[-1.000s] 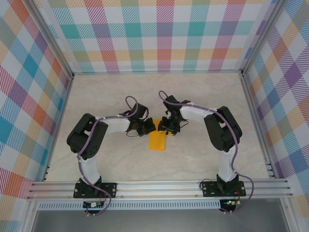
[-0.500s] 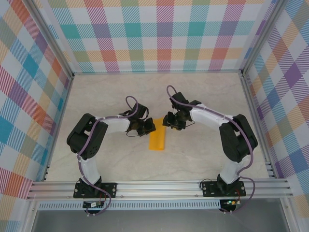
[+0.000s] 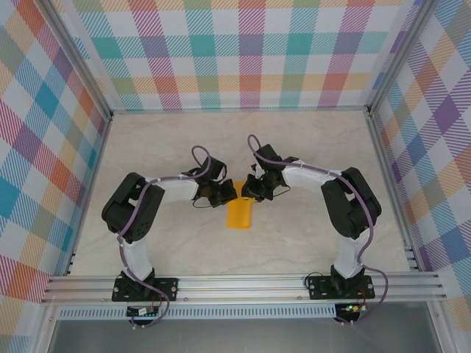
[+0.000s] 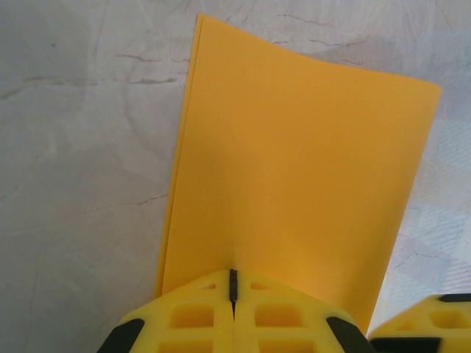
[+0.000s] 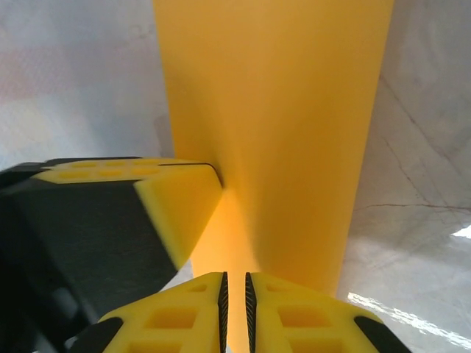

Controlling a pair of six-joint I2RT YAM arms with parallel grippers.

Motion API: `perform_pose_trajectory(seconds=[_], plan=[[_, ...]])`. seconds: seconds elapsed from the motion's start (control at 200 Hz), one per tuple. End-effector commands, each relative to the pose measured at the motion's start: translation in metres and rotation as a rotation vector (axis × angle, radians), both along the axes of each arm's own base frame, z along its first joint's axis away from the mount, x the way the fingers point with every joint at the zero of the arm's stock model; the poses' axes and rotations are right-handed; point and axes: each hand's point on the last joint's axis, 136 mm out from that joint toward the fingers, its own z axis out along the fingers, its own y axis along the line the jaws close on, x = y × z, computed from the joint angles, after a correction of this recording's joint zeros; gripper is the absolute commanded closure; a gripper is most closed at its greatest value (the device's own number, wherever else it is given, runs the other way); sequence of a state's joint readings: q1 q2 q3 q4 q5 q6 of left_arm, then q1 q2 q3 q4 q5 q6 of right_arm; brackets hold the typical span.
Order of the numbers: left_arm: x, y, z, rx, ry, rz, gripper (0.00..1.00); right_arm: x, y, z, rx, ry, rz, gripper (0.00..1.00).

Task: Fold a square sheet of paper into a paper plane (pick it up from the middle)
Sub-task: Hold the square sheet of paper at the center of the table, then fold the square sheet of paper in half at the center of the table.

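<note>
My left gripper [image 4: 232,285] is shut and pressing on the square sheet of paper [image 4: 294,169], which is folded into a doubled strip. My right gripper [image 5: 234,290] is just beside it, its jaws a little open. The sheet lies over the table [image 3: 294,235].

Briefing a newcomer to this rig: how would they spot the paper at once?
Find the pale marbled table inside plaid walls, then its middle, where the left gripper and right gripper meet. From there toward the near edge runs the paper, a narrow strip, the only orange-yellow thing.
</note>
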State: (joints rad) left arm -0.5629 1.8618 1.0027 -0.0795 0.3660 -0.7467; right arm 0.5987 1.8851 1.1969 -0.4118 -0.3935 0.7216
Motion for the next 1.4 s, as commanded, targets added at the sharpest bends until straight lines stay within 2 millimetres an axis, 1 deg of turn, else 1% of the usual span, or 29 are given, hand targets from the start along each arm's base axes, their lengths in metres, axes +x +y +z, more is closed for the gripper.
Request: perform_pose_trajectory(seconds=[0.0,0.11,0.335,0.445,0.605,0.935,1.09,1.275,1.35,1.395], plan=[[-0.030,0.026,-0.037,0.157,0.138,0.010,0.99,-0.007,0.010,0.000,0.021,0.044,0.028,0.85],[-0.030,0.026,-0.037,0.158,0.138,0.009,0.99,-0.010,0.013,-0.003,-0.004,0.052,0.040,0.84],[-0.032,0.026,-0.040,0.157,0.144,0.007,0.99,-0.013,0.005,-0.021,-0.057,0.076,0.028,0.84],[-0.032,0.026,-0.041,0.157,0.146,0.004,0.99,-0.014,0.002,-0.026,-0.061,0.074,0.025,0.84],[-0.033,0.026,-0.044,0.160,0.151,0.001,0.99,-0.016,-0.003,-0.030,-0.047,0.068,0.018,0.84],[-0.037,0.031,-0.049,0.182,0.160,0.003,1.00,-0.024,-0.021,-0.041,0.017,0.031,0.028,0.82],[-0.038,0.033,-0.052,0.188,0.160,0.003,1.00,-0.025,-0.030,-0.041,0.078,-0.030,0.038,0.83],[-0.039,0.034,-0.053,0.191,0.160,-0.002,1.00,-0.041,-0.041,-0.046,0.092,-0.027,0.056,0.83],[-0.039,0.033,-0.052,0.190,0.158,-0.004,1.00,-0.040,-0.043,-0.038,0.097,-0.045,0.053,0.84],[-0.039,0.033,-0.051,0.189,0.156,-0.006,1.00,-0.035,-0.040,-0.025,0.116,-0.077,0.048,0.84]])
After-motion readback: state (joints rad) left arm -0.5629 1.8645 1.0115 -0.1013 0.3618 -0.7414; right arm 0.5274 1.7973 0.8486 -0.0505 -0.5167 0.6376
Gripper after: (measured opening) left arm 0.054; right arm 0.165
